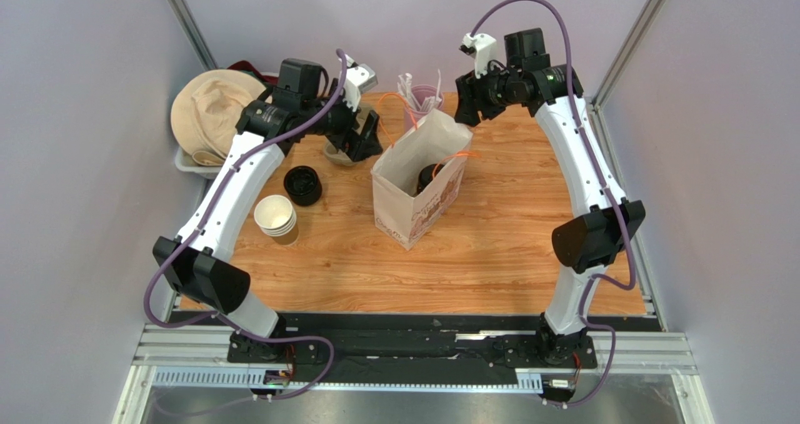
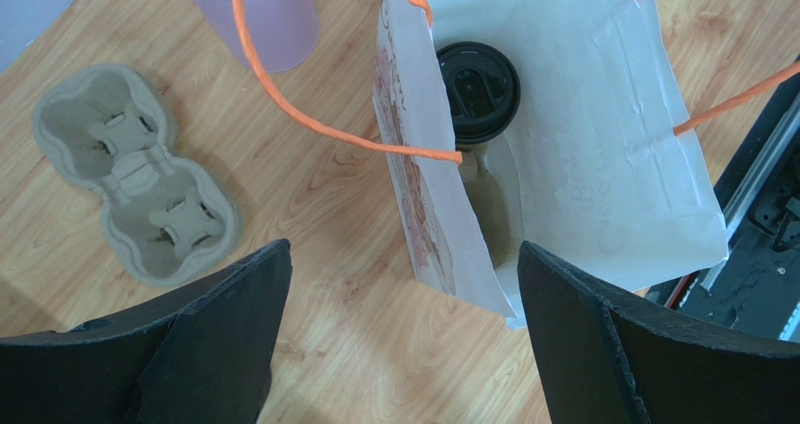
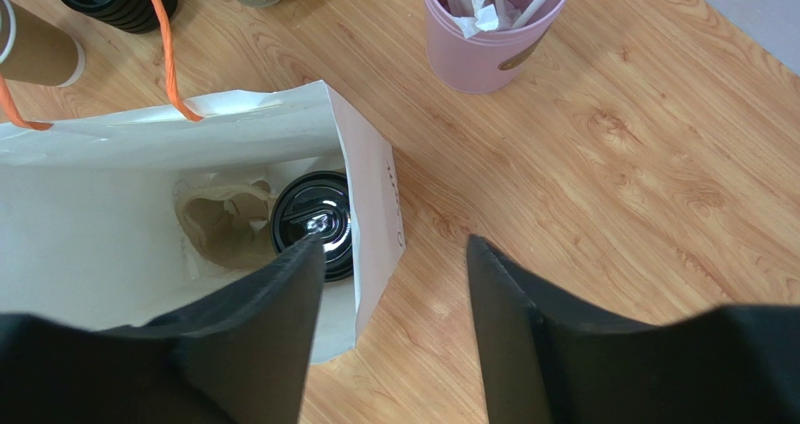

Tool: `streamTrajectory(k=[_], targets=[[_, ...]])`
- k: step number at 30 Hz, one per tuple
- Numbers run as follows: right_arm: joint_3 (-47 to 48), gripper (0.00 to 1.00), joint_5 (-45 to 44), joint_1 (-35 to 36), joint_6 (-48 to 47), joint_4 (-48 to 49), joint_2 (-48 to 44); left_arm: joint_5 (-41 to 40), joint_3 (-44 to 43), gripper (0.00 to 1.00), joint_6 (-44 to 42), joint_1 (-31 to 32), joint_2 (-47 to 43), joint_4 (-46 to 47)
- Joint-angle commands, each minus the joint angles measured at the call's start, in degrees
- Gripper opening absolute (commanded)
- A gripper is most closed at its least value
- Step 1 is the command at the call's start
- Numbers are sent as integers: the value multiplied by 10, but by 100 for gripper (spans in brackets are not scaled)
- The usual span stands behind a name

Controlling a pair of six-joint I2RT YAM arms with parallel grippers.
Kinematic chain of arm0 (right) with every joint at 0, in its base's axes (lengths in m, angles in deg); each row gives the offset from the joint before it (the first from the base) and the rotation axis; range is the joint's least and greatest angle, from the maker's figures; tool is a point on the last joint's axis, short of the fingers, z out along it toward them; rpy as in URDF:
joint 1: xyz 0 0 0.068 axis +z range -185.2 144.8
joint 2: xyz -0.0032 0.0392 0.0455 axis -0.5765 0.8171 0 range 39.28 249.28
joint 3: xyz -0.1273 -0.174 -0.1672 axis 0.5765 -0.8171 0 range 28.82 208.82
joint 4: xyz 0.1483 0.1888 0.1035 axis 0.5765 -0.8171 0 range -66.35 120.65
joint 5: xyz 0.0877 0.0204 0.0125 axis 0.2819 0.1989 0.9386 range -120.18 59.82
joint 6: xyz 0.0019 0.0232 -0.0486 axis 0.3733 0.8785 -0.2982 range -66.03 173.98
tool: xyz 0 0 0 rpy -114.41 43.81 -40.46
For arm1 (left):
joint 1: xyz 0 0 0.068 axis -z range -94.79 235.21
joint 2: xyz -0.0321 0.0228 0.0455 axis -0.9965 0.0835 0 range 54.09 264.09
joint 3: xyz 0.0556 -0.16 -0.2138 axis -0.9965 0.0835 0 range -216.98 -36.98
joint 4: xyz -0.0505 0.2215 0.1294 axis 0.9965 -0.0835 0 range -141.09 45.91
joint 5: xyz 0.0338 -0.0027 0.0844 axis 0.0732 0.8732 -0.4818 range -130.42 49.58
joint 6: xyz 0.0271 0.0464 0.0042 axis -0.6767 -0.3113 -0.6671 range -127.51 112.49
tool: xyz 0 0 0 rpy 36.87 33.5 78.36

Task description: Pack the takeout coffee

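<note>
- The takeout coffee (image 2: 477, 91), with its black lid on, stands inside the white paper bag (image 2: 601, 161), in a brown carrier (image 3: 221, 222).
- The left end effector (image 2: 399, 265) is wide open and empty, above the bench (image 2: 347, 349).
- The right end effector (image 3: 394, 250) is open too and holds nothing, above the bag's edge.

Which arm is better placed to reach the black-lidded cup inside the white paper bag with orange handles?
Probably right. The right gripper, open, hangs over a corner of the white paper bag, one finger over the black-lidded cup. The left gripper, open, sits beside the bag, above the wooden table.
</note>
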Motion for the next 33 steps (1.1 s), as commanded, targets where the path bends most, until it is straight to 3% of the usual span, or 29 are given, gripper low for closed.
streamTrajectory(k=[1, 3, 13, 17, 22, 28, 33], targets=[[32, 54, 17, 7, 6, -20, 10, -10, 5, 99, -13, 14, -1, -2], [25, 46, 18, 9, 1, -27, 14, -13, 5, 99, -10, 14, 4, -1], [-14, 42, 14, 19, -13, -35, 3, -24, -1, 99, -12, 21, 25, 3], [-27, 24, -3, 20, -6, -31, -1, -27, -1, 99, -11, 26, 31, 4], [-57, 9, -40, 21, -1, -15, -23, -24, -2, 99, -13, 30, 36, 6], [-84, 0, -102, 31, 37, -17, -66, -26, -1, 99, -16, 33, 46, 9], [-118, 0, -153, 37, 73, -28, -100, -24, -9, 99, -16, 33, 53, 15]])
